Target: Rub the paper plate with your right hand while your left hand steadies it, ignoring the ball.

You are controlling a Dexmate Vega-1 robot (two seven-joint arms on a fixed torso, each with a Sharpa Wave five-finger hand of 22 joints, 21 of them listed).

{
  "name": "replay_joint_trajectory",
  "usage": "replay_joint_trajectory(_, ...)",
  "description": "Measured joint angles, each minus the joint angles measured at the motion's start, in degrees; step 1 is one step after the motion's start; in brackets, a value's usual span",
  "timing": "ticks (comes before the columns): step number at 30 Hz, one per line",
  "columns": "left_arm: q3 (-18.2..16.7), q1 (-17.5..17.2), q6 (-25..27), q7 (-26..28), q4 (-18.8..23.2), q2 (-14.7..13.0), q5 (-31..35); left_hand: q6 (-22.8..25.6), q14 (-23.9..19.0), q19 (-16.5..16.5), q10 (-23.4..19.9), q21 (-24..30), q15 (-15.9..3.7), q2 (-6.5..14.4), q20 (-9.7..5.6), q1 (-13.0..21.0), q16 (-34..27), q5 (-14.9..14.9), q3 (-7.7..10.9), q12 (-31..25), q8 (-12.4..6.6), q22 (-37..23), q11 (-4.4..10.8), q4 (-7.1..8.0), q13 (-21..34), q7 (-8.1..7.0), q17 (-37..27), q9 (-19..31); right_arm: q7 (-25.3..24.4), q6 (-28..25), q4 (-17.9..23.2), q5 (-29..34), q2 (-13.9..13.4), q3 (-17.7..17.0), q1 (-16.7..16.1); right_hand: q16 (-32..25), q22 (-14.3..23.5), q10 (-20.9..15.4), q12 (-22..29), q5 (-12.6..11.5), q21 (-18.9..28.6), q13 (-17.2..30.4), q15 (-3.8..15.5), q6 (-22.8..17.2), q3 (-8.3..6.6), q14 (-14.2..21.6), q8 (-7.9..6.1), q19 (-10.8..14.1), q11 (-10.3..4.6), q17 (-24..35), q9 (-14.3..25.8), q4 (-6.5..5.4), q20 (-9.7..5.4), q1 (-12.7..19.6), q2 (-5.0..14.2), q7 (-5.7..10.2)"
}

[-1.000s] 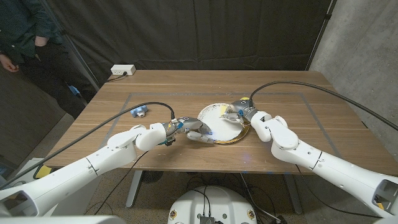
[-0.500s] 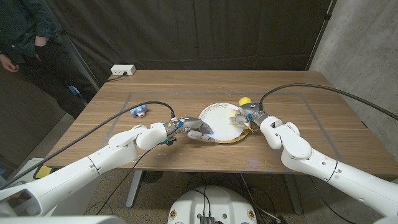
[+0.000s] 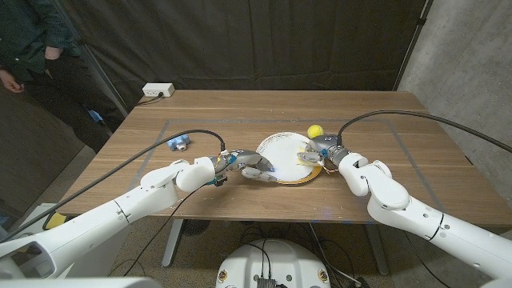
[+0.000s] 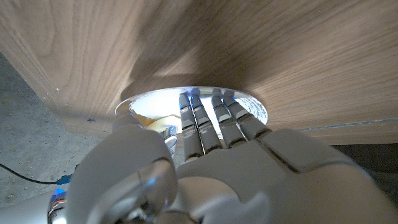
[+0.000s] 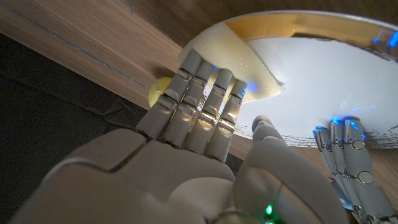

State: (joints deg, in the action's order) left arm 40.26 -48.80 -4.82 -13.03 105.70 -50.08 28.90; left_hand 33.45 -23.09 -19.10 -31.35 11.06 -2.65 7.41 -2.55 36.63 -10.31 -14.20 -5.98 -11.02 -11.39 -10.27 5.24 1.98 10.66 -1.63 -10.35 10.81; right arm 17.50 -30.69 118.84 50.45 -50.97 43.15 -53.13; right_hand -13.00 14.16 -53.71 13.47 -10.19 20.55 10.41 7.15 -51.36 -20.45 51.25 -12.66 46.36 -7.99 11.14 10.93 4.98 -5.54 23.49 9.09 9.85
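Observation:
The white paper plate [image 3: 282,150] with a gold rim lies at the table's middle. My left hand [image 3: 246,166] holds its left rim, fingers [image 4: 205,118] stretched over the plate [image 4: 146,102] and thumb by the edge. At the plate's right rim my right hand [image 3: 317,152] presses a pale yellow sponge [image 5: 252,59] onto the plate [image 5: 323,81], its fingers [image 5: 202,99] lying on top of the sponge. The yellow ball [image 3: 315,130] sits on the table just beyond my right hand, apart from the plate, and also peeks out beside the sponge as the ball [image 5: 157,93].
A small blue object [image 3: 180,144] lies left of the plate. A white power strip [image 3: 158,90] sits at the far left edge. A person [image 3: 28,48] stands beyond the table's left corner. Black cables trail from both arms over the table.
My right hand has slid with the sponge from the plate's far side to its right rim, nearer me, uncovering the yellow ball. The left hand and plate have stayed put.

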Motion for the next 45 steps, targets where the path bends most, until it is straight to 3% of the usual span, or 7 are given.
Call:
replay_joint_trajectory(3, 0.0, -0.2, 0.3, 0.0, 0.4, -0.2, 0.0, 0.0, 0.0, 0.0, 0.0, 0.0, 0.0, 0.0, 0.0, 0.0, 0.1, 0.0, 0.0, 0.0, 0.0, 0.0, 0.0, 0.0, 0.0, 0.0, 0.1, 0.0, -0.6, 1.5, 0.0, -0.6, 0.1, -0.1, 0.0, 0.8, -0.1, 1.3, -0.8, 0.0, -0.3, 0.0, -0.53, 1.2, -0.62, -1.3, 0.81, -1.2, -0.27, -0.2, 0.0, 0.18, 0.44, 0.3, -0.25, 0.31)
replay_joint_trajectory(7, -0.2, -0.5, 0.6, 0.0, 0.9, -0.6, 0.0, 0.0, 0.3, 0.2, 0.0, 0.2, 0.29, 0.0, 0.21, 0.0, 0.1, 0.0, 0.0, 0.0, 0.0, 0.0, 0.0, 0.0, 0.0, 0.0, 0.1, 0.0, -1.3, 2.6, -0.2, -1.0, 0.6, -0.1, 0.2, 1.4, -0.1, 2.2, -1.3, 0.0, -0.7, 0.0, -1.08, 1.9, -1.15, -2.4, 0.83, -2.1, -0.2, -0.1, 0.0, 0.4, 0.74, 0.5, -0.08, 0.4)
replay_joint_trajectory(19, -1.1, -1.7, 1.0, 0.2, 2.4, -2.0, 0.0, 0.0, 0.3, 0.3, 0.3, 0.2, 0.28, 0.0, 0.3, 0.0, 0.1, 0.0, -0.25, 0.0, 0.0, 0.0, -0.29, 0.25, -0.1, 0.0, 0.1, 0.0, -2.6, 4.1, -0.3, -0.7, 1.6, -0.1, 0.3, 2.0, -0.1, 3.7, -1.6, 0.0, -1.5, 0.0, -1.72, 3.3, -1.23, -4.6, 1.68, -3.9, -0.21, 0.0, -0.1, 0.32, 1.06, 0.5, -0.08, 0.39)
replay_joint_trajectory(45, -1.6, -2.7, 0.9, 0.9, 3.3, -2.3, 0.6, 0.0, 0.6, 0.5, 0.6, 0.2, 0.0, 0.0, 0.09, 0.0, 0.1, 0.0, -0.24, 0.0, 0.0, 0.0, 0.0, 0.24, 0.0, 0.0, 0.1, 0.0, -3.6, 3.9, 1.3, 1.6, 2.5, -0.8, -0.9, 2.2, -0.3, 4.5, -2.0, 0.0, -2.0, 0.1, -2.13, 4.0, -1.46, -6.2, 1.67, -4.9, 0.01, 0.2, -0.1, 0.56, 1.25, 0.1, -0.54, 0.08)
